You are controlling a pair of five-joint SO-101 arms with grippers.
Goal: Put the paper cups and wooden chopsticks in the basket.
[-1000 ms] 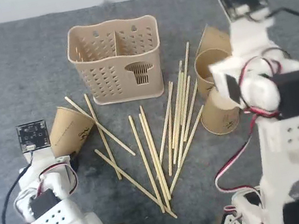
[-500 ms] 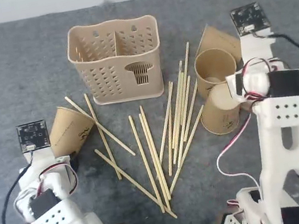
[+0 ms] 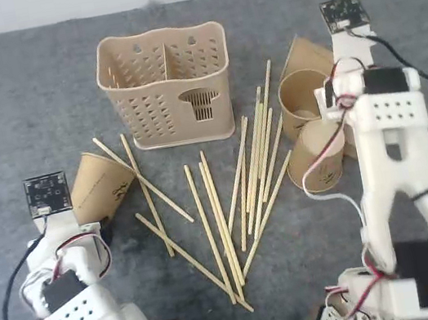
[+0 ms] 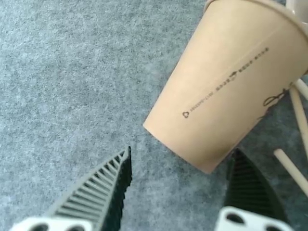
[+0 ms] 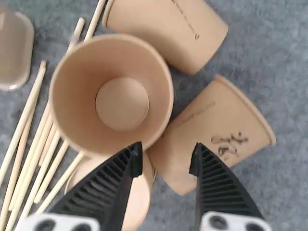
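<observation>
Right wrist view has the right gripper [image 5: 166, 149] with its jaws apart, poised above the seam where the upright cup [image 5: 122, 96] touches a fallen cup [image 5: 216, 139]. By that, the step in hand looks like a first pick from the cluster of cups on the right-arm side of the basket [image 3: 164, 111]. To do it well, shift so one jaw drops inside the upright cup's rim and the other outside. Straddling two cups would likely crush or scatter them. Close gently, then lift straight up before swinging over the basket. The left gripper [image 4: 182, 154], jaws wide, brackets the base of the tipped cup [image 4: 226, 86] off the basket's other side. The chopsticks [image 3: 218, 209] fan out in front of the basket.
</observation>
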